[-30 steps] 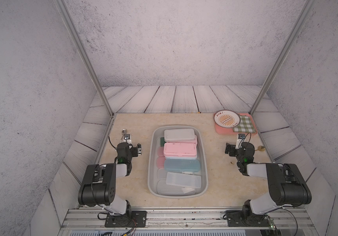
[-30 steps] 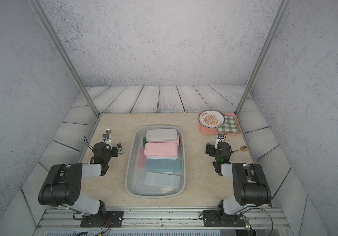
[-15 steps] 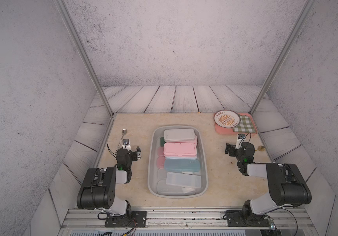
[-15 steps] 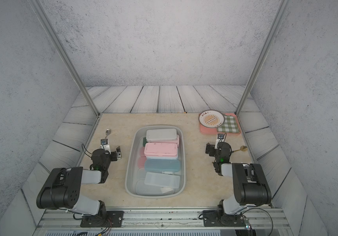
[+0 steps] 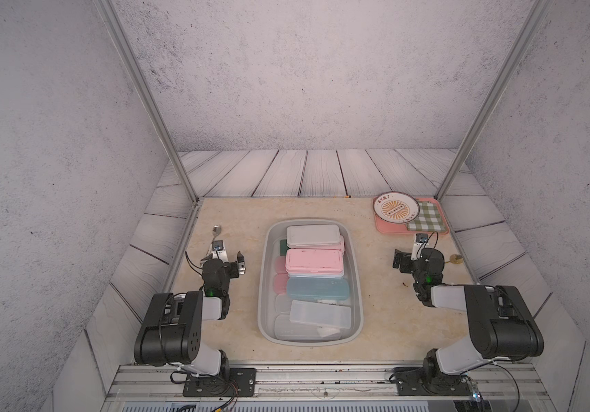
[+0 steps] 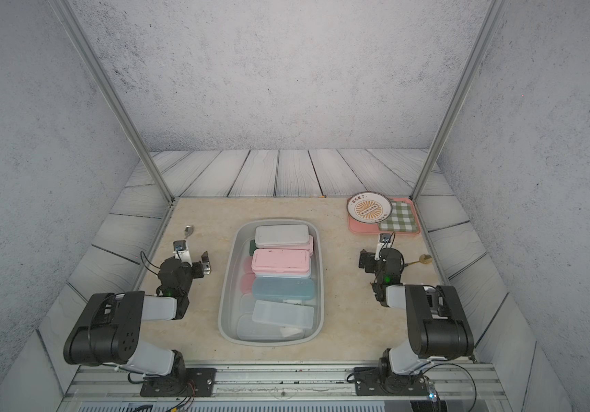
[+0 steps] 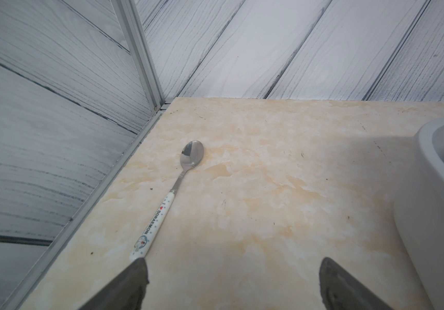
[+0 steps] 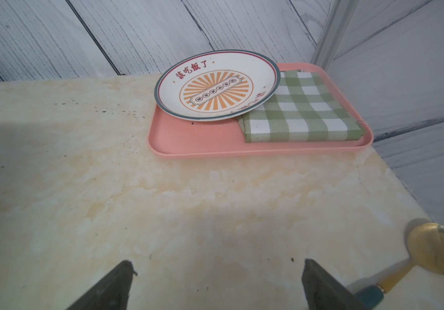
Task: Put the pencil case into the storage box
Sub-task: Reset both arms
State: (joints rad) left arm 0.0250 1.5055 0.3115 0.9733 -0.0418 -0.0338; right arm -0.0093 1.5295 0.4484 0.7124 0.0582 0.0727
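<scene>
Packing looks finished to me: the pencil cases [image 5: 314, 261] lie stacked inside the storage box [image 5: 266, 285], mid-tabletop [image 5: 382, 321], and I see none loose outside. Left claw [image 7: 233, 268] is spread and empty; right claw [image 8: 218, 268] likewise. Bare room between them and the box, but mind the spoon [image 7: 192, 155] far-left, the gold spoon [image 8: 440, 249] and the pink tray [image 8: 242, 150] far-right.

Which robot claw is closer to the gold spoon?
Right. The gold spoon lies just beside the right gripper; the left gripper is across the storage box from it.
</scene>
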